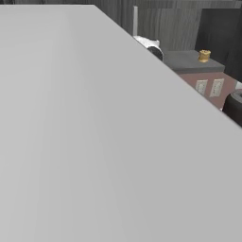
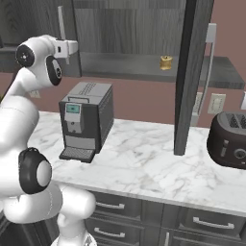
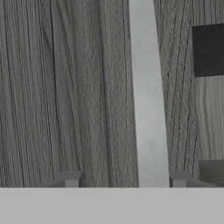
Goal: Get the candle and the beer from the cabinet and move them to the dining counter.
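At the cabinet [image 2: 120,29], gripper [image 3: 124,180] straddles handle [image 3: 148,100].

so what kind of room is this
A home kitchen, rendered: a coffee machine and toaster stand on a marble worktop, with dark wood-grain wall cabinets above.

Dark charcoal wood-grain cabinet [image 2: 125,29] in a matt finish, slim brushed silver metal handle [image 3: 148,96], polished white-grey veined marble worktop [image 2: 144,163], matt grey plastic coffee machine [image 2: 86,120], glossy dark toaster [image 2: 229,139], smooth glossy white arm [image 2: 29,120].
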